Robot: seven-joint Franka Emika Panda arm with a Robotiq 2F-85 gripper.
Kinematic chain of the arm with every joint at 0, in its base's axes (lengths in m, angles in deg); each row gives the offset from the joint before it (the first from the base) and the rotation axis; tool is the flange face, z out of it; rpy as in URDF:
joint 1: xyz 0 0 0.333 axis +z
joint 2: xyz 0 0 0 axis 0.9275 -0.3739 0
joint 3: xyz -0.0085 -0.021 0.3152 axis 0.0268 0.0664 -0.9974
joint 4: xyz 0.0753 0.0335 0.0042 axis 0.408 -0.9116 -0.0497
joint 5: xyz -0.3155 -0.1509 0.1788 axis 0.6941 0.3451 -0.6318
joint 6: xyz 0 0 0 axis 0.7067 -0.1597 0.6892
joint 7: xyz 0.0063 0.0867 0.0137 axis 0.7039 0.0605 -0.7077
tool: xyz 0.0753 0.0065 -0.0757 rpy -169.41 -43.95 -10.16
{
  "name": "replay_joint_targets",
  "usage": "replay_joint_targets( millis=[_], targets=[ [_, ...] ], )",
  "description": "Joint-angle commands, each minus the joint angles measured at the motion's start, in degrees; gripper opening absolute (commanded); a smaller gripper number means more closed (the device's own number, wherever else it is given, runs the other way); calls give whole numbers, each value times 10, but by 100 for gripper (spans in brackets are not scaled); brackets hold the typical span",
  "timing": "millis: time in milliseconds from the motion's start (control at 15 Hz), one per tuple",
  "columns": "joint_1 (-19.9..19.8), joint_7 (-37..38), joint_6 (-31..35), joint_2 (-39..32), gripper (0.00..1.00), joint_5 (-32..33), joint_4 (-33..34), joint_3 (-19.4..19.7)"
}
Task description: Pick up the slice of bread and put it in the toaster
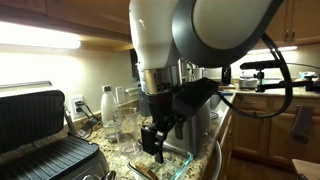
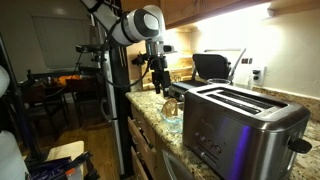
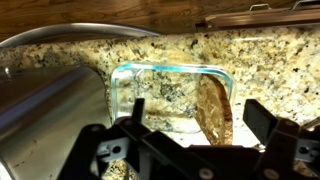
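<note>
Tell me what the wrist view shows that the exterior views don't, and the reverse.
Clearest in the wrist view: the slice of bread, plainly seen, propped on edge near the right wall of the glass container. Only the exterior views: the toaster with its top slots, the black grill press, the arm. Shared: the open gripper hanging over the container, and the granite counter.

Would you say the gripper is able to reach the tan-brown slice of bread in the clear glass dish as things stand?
Probably yes: the open gripper hangs above the clear glass dish, nothing covers the tan-brown bread slice leaning inside, though the dish wall may crowd a finger.
</note>
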Motion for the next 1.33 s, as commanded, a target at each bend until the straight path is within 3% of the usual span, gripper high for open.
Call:
replay_joint_targets(
  millis=[0, 1267],
  targets=[
    [22, -11, 6, -30, 100, 6, 22, 24],
    [58, -74, -2, -170, 100, -7, 155, 78]
  ],
)
